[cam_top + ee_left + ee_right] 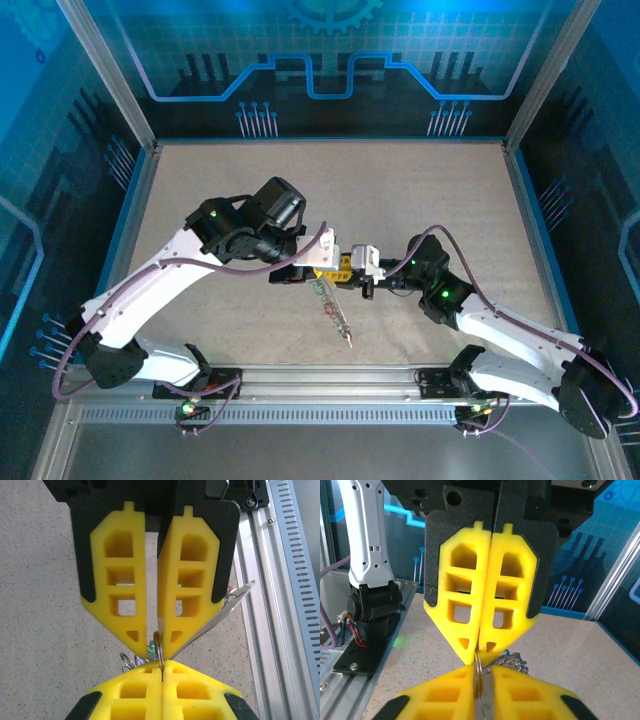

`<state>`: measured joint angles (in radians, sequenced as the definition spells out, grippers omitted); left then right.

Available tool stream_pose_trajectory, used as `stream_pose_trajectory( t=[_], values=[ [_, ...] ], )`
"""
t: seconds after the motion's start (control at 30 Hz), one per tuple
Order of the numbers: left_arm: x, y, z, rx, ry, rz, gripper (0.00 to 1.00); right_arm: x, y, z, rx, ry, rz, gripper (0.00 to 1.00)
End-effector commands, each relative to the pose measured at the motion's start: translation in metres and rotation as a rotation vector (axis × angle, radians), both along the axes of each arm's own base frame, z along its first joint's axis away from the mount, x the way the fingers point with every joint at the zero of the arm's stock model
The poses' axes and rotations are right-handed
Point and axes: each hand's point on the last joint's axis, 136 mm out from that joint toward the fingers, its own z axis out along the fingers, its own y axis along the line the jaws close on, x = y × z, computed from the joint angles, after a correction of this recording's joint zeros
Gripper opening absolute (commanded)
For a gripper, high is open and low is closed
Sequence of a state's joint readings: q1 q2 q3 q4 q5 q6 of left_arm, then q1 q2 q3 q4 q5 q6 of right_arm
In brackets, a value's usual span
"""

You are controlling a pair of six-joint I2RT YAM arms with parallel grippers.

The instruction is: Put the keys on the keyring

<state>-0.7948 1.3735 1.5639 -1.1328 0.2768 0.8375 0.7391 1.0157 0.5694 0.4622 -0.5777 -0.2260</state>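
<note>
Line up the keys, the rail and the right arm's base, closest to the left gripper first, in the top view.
1. keys: hanging just below the left gripper, mid-table.
2. rail: along the near edge.
3. right arm's base: on the rail, off to the right.

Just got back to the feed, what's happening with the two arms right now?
Both arms meet tip to tip over the middle of the table. The left gripper is shut and the right gripper is closing on the keyring, seen edge-on between their yellow fingertips. The keys hang in a bunch below the grip. I cannot tell whether a key is being threaded on.
</note>
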Motion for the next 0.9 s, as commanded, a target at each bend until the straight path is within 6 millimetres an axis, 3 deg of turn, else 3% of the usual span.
stream_pose_trajectory(
  t=[0.0,0.07,0.13,0.2,0.27,0.53,0.7,0.87],
  values=[
    [-0.006,-0.005,0.015,-0.045,0.006,-0.019,0.0,0.001,0.001,0.003,-0.002,0.003,0.0,0.06],
    [-0.007,-0.006,0.017,-0.058,0.002,-0.023,0.0,0.001,0.002,0.004,-0.001,0.003,0.006,0.0],
    [-0.006,-0.008,0.021,-0.088,-0.011,-0.014,0.0,0.001,0.003,0.005,0.006,0.009,0.009,0.0],
    [-0.004,-0.009,0.026,-0.136,-0.044,0.0,0.18,0.002,0.002,0.012,0.038,0.014,0.001,0.0],
    [-0.006,-0.007,0.028,-0.186,-0.077,0.01,0.26,0.006,-0.001,0.02,0.085,0.028,-0.023,0.0],
    [0.001,-0.004,0.023,-0.409,-0.123,0.129,0.22,0.022,-0.014,0.052,0.234,0.071,-0.095,0.0],
    [0.011,-0.001,0.021,-0.429,-0.135,0.185,0.23,0.021,-0.015,0.056,0.242,0.075,-0.087,0.0],
    [0.013,-0.005,0.029,-0.483,-0.146,0.179,0.31,0.018,-0.013,0.053,0.23,0.074,-0.066,0.0]
  ],
)
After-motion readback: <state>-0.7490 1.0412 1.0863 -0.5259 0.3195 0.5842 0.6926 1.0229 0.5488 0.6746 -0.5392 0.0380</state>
